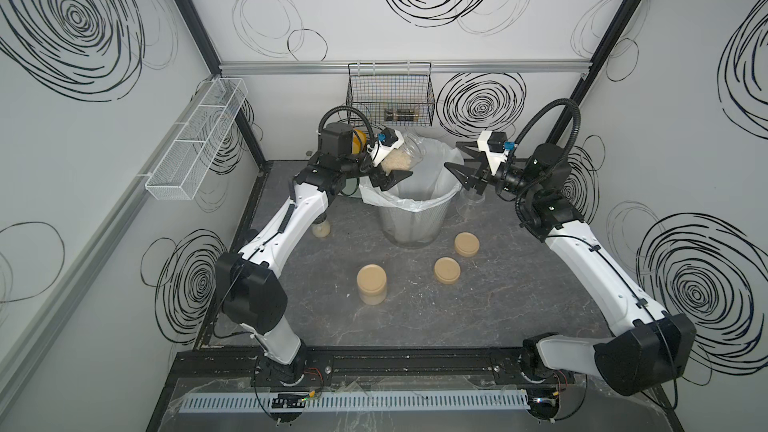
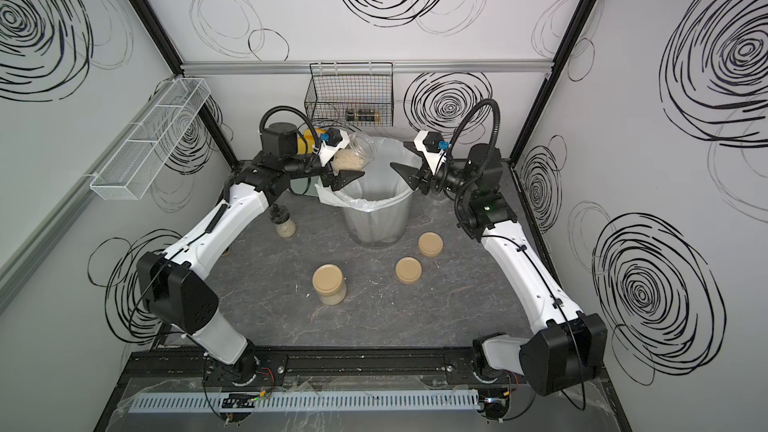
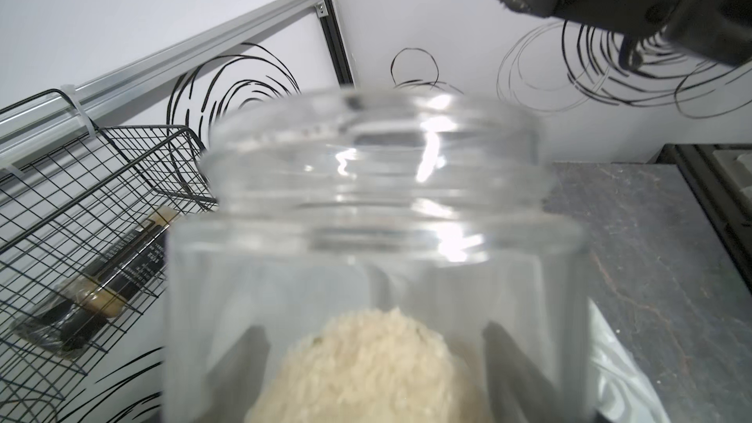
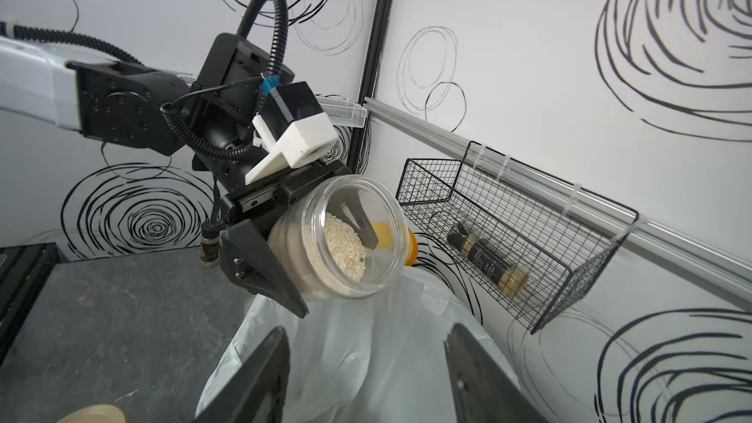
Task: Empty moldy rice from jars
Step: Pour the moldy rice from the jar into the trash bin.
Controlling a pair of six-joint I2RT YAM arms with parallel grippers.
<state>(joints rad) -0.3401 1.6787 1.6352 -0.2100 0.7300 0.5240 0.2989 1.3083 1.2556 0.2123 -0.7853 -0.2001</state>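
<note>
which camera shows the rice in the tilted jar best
Right wrist view: it looks into the open jar mouth, so the rice grains show sharply. The left wrist view shows a blurred mound through the wall; both top views show only a small pale patch.

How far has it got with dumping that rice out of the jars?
Not done yet: one lid and a second lid lie loose, and an apparently empty jar stands beside the bin. In hand: the left tool tilts an open jar over the bin, rice still inside. Left: the lidded jar. The right tool hangs open, empty.
</note>
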